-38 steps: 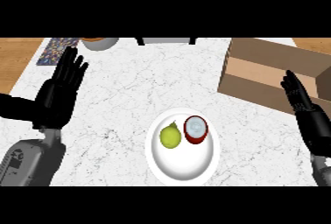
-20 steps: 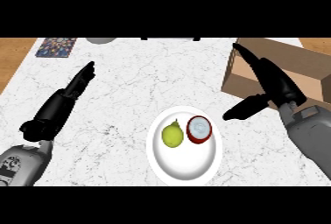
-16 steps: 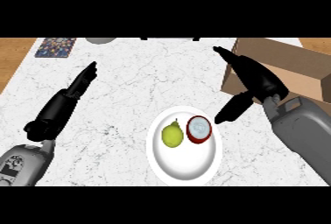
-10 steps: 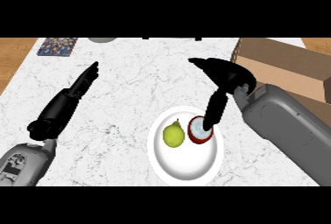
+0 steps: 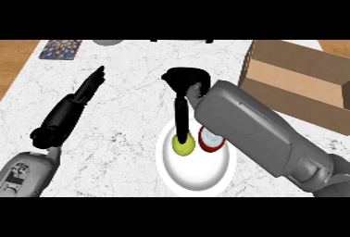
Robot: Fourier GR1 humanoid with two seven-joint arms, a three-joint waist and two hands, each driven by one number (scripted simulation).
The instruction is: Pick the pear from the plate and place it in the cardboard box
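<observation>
A yellow-green pear [image 5: 182,147] lies on the left half of a white plate [image 5: 198,173] in the middle of the marble counter. Beside it on the plate is a red can with a silvery top, partly hidden by my right forearm. My right hand [image 5: 182,82] hovers over the plate's far edge with straight fingers [image 5: 182,118] pointing down onto the pear's top; nothing is curled round the pear. My left hand [image 5: 74,102] rests open at the left, apart from the plate. The open cardboard box [image 5: 290,76] stands at the back right.
A colourful patterned card [image 5: 60,48] and a grey bowl [image 5: 109,42] sit at the counter's far left edge. Wooden surface shows past the counter's left and right back corners. My grey right forearm [image 5: 259,134] crosses the space between plate and box.
My right arm has swung left from beside the box to over the plate, and its fingers now reach the pear. The left hand has barely moved.
</observation>
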